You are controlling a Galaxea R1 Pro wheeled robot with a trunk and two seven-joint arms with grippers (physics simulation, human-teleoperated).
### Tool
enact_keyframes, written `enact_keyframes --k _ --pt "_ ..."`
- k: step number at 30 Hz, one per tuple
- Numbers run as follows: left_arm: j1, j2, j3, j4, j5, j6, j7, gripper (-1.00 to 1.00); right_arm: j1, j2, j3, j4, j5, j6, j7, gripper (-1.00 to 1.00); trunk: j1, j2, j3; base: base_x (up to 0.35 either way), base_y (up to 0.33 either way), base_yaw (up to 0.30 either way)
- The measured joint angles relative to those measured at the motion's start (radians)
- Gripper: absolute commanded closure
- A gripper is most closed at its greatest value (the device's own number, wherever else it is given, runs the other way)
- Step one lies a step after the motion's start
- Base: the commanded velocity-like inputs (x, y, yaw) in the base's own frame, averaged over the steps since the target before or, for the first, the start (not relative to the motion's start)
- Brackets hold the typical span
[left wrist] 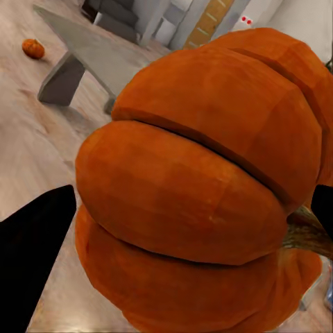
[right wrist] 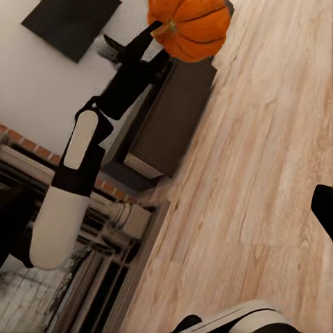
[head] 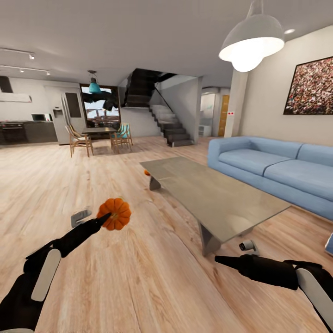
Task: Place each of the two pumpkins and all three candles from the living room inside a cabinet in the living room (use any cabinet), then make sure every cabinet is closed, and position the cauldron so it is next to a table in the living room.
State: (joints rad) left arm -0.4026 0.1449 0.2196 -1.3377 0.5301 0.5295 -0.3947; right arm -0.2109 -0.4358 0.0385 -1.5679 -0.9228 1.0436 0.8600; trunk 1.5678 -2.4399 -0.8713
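Our left gripper [head: 108, 216] is clamped on a pumpkin [head: 115, 213] — held up above the plank floor [head: 138, 277], ribs filling the left wrist view between the black fingers [left wrist: 31, 257]. A second pumpkin [head: 147, 173] lies on the floor by the far corner of the glass coffee table [head: 217, 194]. Our right gripper [head: 222, 260] hangs empty near the table's near end — we cannot tell how wide it stands.

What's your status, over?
Left pincer shut on round ribbed orange pumpkin, held above floor. Right pincer empty. Second small orange pumpkin on floor beside grey glass-topped coffee table. Path open.
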Motion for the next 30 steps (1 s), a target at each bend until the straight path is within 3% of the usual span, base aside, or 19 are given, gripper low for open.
enact_keyframes --k 1,4,11,23,30 --pt "0.000 -0.001 -0.002 0.026 0.013 0.004 0.022 1.00 0.000 0.000 0.000 0.000 0.000 0.000 -0.002 -1.00 -0.004 0.007 0.003 0.000 0.000 0.291" --pt "-0.001 0.000 -0.001 0.106 0.003 -0.002 0.058 1.00 0.000 0.000 -0.001 0.000 0.002 0.000 -0.006 -1.00 -0.015 0.028 0.013 0.000 0.000 0.291" --pt "-0.008 0.001 -0.001 0.220 0.017 -0.011 0.074 1.00 0.000 -0.001 -0.003 -0.001 -0.003 0.001 -0.088 -1.00 -0.042 0.077 0.035 0.000 0.000 0.189" --pt "-0.009 0.000 -0.002 0.238 0.019 -0.014 0.074 1.00 0.000 0.001 -0.001 -0.002 -0.002 0.001 -0.113 -1.00 -0.088 0.161 0.072 0.000 0.000 0.011" --pt "-0.007 0.000 -0.001 0.232 0.026 -0.013 0.069 1.00 0.000 0.002 -0.003 -0.002 -0.001 0.001 -0.125 -1.00 -0.088 0.161 0.073 0.000 0.000 0.002"
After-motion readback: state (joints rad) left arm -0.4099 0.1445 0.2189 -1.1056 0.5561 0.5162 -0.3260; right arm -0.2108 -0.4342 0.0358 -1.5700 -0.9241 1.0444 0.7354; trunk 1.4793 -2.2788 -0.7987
